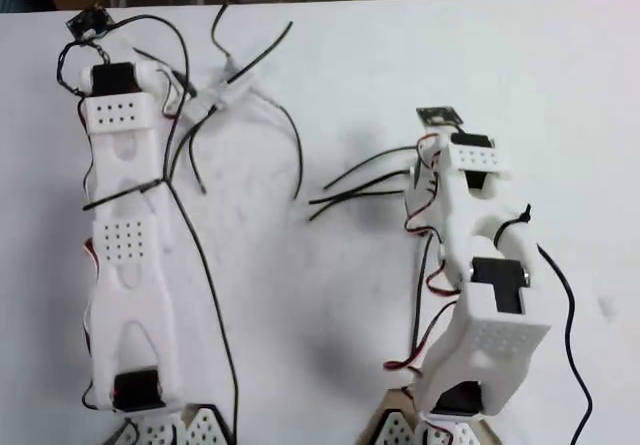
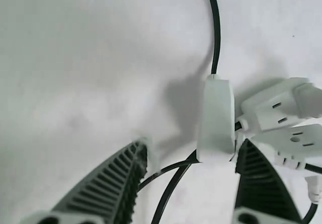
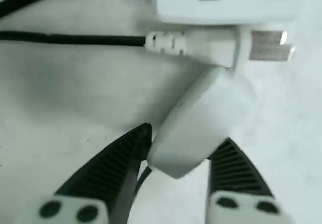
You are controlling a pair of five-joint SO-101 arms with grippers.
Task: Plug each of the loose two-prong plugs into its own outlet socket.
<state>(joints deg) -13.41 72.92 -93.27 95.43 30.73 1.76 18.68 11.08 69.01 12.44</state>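
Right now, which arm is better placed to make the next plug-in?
Right, likely. The right fingers appear to clamp a white connector, close to a slotted socket. The left fingers stand open, with a white block ungripped between them.

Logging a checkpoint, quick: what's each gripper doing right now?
Left gripper: open, a white cabled connector lying between its fingers.
Right gripper: shut on a white plug body.

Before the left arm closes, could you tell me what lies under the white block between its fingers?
Two black cables slip under the near end of the white block; their course beneath it is covered.
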